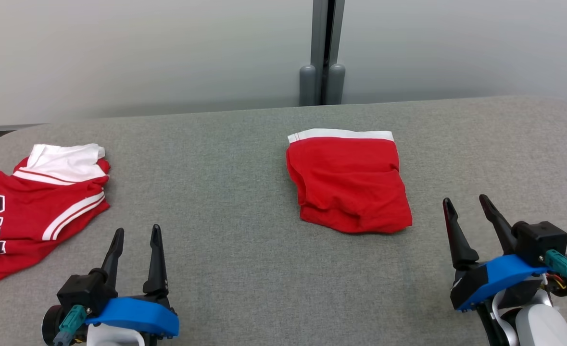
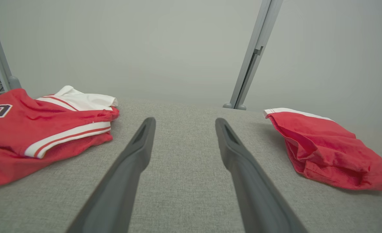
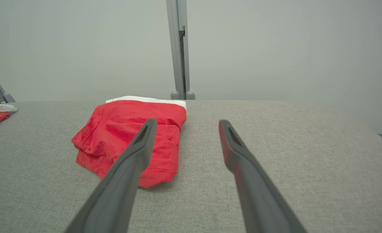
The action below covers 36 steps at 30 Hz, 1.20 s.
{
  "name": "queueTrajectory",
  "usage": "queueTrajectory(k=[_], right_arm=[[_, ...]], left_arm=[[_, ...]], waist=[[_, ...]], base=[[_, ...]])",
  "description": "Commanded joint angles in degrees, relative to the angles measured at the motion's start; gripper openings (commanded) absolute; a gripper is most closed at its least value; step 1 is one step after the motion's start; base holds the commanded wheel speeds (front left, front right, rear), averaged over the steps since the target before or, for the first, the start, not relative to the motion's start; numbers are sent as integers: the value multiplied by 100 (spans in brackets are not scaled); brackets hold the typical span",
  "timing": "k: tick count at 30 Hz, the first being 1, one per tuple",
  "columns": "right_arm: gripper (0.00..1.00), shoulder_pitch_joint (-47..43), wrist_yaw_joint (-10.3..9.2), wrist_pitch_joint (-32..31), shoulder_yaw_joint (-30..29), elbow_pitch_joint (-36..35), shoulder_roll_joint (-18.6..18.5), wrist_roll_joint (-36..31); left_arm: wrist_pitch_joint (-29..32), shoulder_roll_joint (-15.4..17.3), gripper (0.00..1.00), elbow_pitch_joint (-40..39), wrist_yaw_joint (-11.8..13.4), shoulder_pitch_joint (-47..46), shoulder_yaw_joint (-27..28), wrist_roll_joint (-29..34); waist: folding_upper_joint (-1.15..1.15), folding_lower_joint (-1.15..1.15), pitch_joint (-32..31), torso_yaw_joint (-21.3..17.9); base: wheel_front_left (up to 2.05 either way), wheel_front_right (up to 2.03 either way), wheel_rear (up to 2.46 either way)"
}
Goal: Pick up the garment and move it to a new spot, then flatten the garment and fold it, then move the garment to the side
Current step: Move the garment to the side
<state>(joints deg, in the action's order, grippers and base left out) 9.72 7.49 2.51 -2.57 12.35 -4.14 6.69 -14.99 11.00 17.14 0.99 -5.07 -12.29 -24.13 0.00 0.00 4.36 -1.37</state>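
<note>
A folded red garment (image 1: 348, 185) with a white waistband lies flat near the middle of the grey fabric table (image 1: 225, 158); it also appears as the red garment (image 2: 323, 149) in the left wrist view and the red garment (image 3: 129, 136) in the right wrist view. My left gripper (image 1: 137, 229) hovers open at the near left, nothing between its fingers, seen too as the left gripper (image 2: 184, 119). My right gripper (image 1: 466, 199) stands open just right of the garment's near corner, apart from it, with its left finger (image 3: 135, 155) crossing in front of the cloth.
A rumpled red-and-white jersey (image 1: 33, 202) with dark lettering lies at the table's left edge, also visible as the jersey (image 2: 32, 129). A grey post (image 1: 322, 53) stands behind the table against a pale wall. Bare fabric stretches between the two garments and right of the folded one.
</note>
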Motion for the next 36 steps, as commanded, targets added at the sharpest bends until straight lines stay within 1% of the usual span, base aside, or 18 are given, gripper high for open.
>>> queueTrajectory(k=[1, 6, 9, 10, 11, 12, 17, 20, 25, 29, 30, 31, 32, 36], right_arm=[[100, -131, 1, -85, -27, -130, 25, -14], [100, -137, 1, -268, -67, -320, 56, -45], [100, -10, 1, -435, -69, -295, 59, -10], [100, 115, 1, -567, -68, -258, 51, 1], [100, 423, 1, -939, -86, -112, 19, 35], [100, 620, 1, -1105, -56, -23, -24, 67], [100, 1789, 1, -2044, -262, 1007, -116, 262], [100, 2373, 1, -2393, -378, 1781, -158, 326], [100, 2923, 1, -2897, -387, 2979, -144, 376], [100, 3126, 2, -3121, -89, 3509, -65, 513], [68, 3147, 2, -3157, 42, 3577, -70, 539], [27, 3183, 2, -3156, 214, 3606, -105, 566], [0, 3222, 2, -3138, 397, 3615, -169, 611], [0, 3352, 0, -3183, 1327, 3425, -520, 824]], left_arm=[[-26, 16, 100, -18, -14, -101, -6, 28], [-27, -8, 100, -29, -35, -169, -22, 82], [-27, -8, 100, -51, -36, -213, -8, 98], [-27, -5, 100, -62, -33, -231, 2, 110], [-26, 15, 100, -96, -30, -269, 28, 111], [-27, 23, 100, -115, -36, -302, 32, 126], [-26, 35, 100, -184, -98, -558, -33, 197], [-27, -15, 100, -177, -160, -729, -97, 241], [-27, -89, 100, -145, -207, -882, -202, 313], [-27, -95, 100, -151, -223, -902, -194, 330], [-27, -95, 100, -159, -217, -899, -190, 336], [-27, -99, 100, -162, -216, -893, -194, 342], [-27, -97, 100, -163, -226, -886, -195, 344], [-27, -56, 100, -203, -205, -816, -157, 344]], waist=[[0, 0, 35, 45], [0, 0, 125, 127], [0, 0, 189, 141], [0, 0, 222, 143], [0, 0, 326, 140], [0, 0, 394, 149], [0, 0, 731, 329], [0, 0, 893, 525], [0, 0, 1039, 751], [0, 0, 1087, 747], [0, 0, 1087, 716], [0, 0, 1084, 674], [0, 0, 1074, 628], [0, 0, 1020, 303]], base=[[0, 0, 0], [0, 0, 0], [0, 0, 0], [0, 0, 0], [0, 0, 0], [0, 0, 0], [0, 0, 0], [0, 0, 0], [0, 0, 0], [0, 0, 0], [0, 0, 0], [0, 0, 0], [0, 0, 0], [0, 0, 0]])
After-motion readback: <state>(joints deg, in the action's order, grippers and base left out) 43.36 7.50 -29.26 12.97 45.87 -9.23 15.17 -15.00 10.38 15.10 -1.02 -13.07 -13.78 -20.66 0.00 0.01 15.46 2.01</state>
